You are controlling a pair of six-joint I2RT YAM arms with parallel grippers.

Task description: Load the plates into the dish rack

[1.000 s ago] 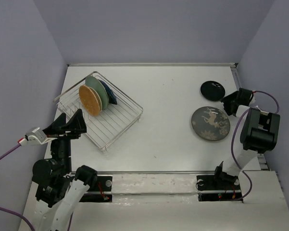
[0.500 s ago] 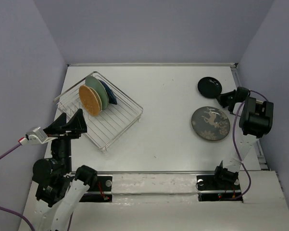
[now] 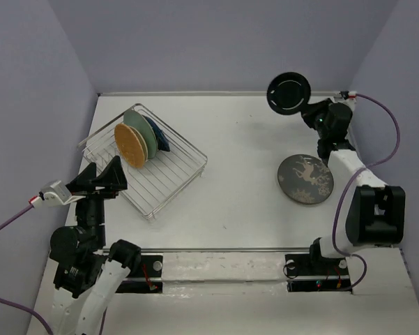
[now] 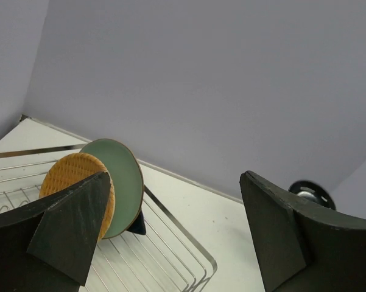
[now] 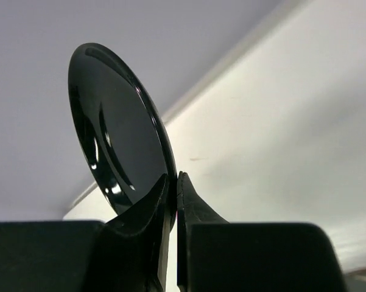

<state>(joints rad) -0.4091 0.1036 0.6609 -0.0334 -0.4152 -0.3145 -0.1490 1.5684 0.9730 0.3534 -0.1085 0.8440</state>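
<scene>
**A:** So, where do we stand with the right arm?

**B:** We have the right end effector clenched on the rim of the small glossy black plate. It holds the plate up off the counter, by the far right corner. In the right wrist view we see the end effector with its jaws pinched together on the plate's lower edge. The plate stands on edge and leans a little, with light streaks on its shiny face.

**A:** And the grey one?

**B:** We see the grey deer plate lying flat on the counter near the right edge, apart from both arms.

**A:** What do we find in the dish rack?

**B:** The dish rack sits skewed toward the far left corner. Three plates stand on edge close together in its far part. The orange round plate is in front, on the side toward the left arm. The pale teal plate is just behind it, and the dark blue plate peeks out behind that.

**A:** And the left arm?

**B:** The left end effector hovers released by the left edge, over the near-left side of the rack, with its jaws spread wide. Through the left wrist view we look between those jaws across the rack's wires at the orange and teal plates. The black plate shows small in the distance.
</scene>
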